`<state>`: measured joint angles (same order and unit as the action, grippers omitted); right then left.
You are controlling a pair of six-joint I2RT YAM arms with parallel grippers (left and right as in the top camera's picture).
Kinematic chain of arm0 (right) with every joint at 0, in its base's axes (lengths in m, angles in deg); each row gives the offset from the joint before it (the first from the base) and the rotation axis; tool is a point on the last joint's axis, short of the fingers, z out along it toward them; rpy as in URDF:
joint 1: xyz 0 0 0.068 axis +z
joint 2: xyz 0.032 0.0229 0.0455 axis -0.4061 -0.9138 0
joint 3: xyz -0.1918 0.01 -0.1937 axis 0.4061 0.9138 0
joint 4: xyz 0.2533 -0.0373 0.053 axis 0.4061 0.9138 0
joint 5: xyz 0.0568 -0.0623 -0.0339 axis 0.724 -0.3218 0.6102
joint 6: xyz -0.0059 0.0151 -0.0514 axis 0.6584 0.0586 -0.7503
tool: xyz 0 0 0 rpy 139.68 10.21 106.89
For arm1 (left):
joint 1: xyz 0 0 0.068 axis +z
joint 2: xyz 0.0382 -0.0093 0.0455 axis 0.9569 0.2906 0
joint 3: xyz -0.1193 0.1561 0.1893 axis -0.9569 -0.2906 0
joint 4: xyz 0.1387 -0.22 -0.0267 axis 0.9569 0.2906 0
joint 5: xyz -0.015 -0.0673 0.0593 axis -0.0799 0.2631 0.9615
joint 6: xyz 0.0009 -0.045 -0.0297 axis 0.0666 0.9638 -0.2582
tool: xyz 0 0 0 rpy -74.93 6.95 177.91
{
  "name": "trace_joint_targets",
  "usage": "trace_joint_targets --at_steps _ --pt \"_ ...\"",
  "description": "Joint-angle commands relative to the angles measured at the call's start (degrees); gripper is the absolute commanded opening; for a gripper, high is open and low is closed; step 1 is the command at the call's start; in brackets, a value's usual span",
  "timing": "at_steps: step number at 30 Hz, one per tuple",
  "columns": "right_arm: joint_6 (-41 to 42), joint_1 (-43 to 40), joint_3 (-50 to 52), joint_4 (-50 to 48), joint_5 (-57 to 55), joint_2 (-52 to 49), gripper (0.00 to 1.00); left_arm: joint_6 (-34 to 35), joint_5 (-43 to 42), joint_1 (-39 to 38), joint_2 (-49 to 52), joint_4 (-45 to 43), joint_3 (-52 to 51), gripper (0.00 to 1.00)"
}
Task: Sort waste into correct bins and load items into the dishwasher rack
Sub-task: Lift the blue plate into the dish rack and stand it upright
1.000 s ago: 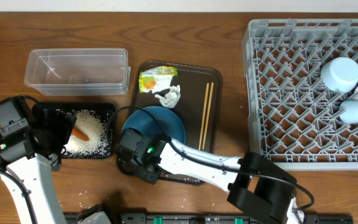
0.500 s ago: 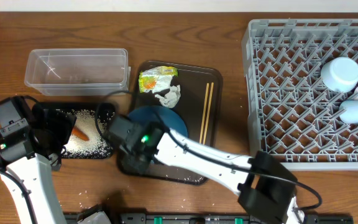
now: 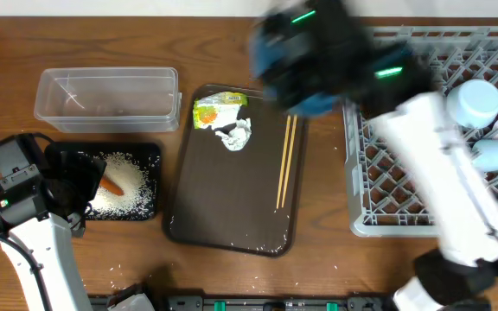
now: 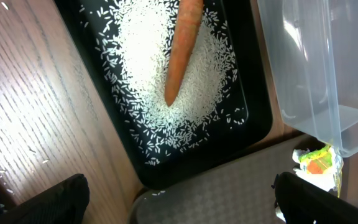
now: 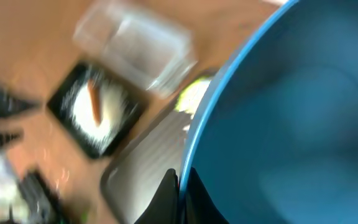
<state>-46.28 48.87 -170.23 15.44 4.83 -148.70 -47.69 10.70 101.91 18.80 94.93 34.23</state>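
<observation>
Brown wooden table [image 3: 318, 268] fills the overhead view. On its right side sits the grey dishwasher rack [image 3: 405, 173], with three pale vessels [image 3: 474, 102] among the pegs at its right edge; which is the cup and which the bowl I cannot tell. The dark brown serving tray [image 3: 223, 199] lies in the middle. Raised over the gap between its far end and the rack, badly blurred, is the dark-blue plate [image 5: 291, 124]. The right gripper [image 5: 180, 190] is clamped on the plate's rim, as the right wrist view shows.

At the left, the clear plastic tub [image 3: 106, 95] stands farther back, with the black tray [image 3: 150, 151] just in front of it. The left gripper [image 4: 185, 205] hangs spread wide and holding nothing, over the black tray.

The chopsticks [image 3: 285, 160] lie side by side along the serving tray's right half. The carrot [image 4: 182, 50] rests on the heap of white rice [image 4: 135, 74] in the black tray. The yellow-green wrapper [image 3: 217, 111] sits at the serving tray's far left corner, touching the crumpled tissue [image 3: 236, 135]. A few stray grains [image 4: 5, 168] dot the table.
</observation>
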Motion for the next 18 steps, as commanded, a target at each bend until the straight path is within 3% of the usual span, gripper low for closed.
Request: trace_joint_targets --at_steps 1,6,11,18 --pt "-2.8 -12.63 -0.42 1.38 16.57 1.38 0.01 0.5 0.96 0.24 0.11 0.17 1.16 0.97" --pt "-7.13 -29.64 3.34 0.98 33.92 -0.57 0.01 0.5 0.96 0.24 0.11 0.17 1.16 0.97" --pt "-9.03 -37.73 10.38 -3.04 42.73 -2.78 0.01 0.5 0.94 0.24 0.11 0.17 1.16 0.97" --pt "-0.98 -45.13 23.76 -27.15 57.79 -5.51 0.01 0.5 0.94 0.24 0.11 0.2 1.16 0.97"
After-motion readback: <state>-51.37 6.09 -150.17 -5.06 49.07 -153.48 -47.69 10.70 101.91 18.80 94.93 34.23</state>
